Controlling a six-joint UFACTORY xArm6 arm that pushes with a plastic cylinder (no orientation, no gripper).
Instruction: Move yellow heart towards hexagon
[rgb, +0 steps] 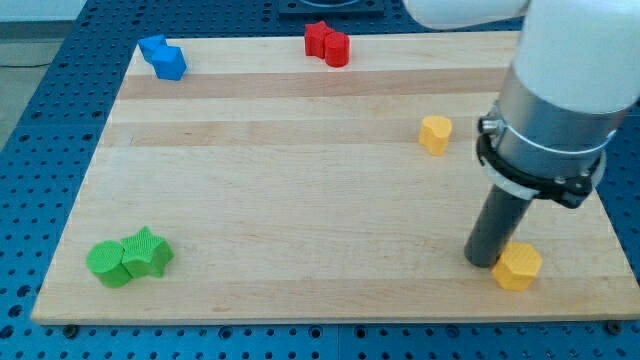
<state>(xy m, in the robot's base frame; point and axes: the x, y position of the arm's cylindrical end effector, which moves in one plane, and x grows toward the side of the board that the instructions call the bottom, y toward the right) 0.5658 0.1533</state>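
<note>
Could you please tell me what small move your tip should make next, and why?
Probably slide my tip up the view, to the upper-left side of the yellow heart-like block. My tip now sits just left of the yellow hexagonal block, apart from the heart, which needs pushing down and right toward it.

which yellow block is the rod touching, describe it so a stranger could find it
Start at the wooden board and go to its corner at the view's bottom right. There the dark rod comes down, and my tip rests against the left side of a yellow block. The other yellow block sits alone, higher up.
</note>
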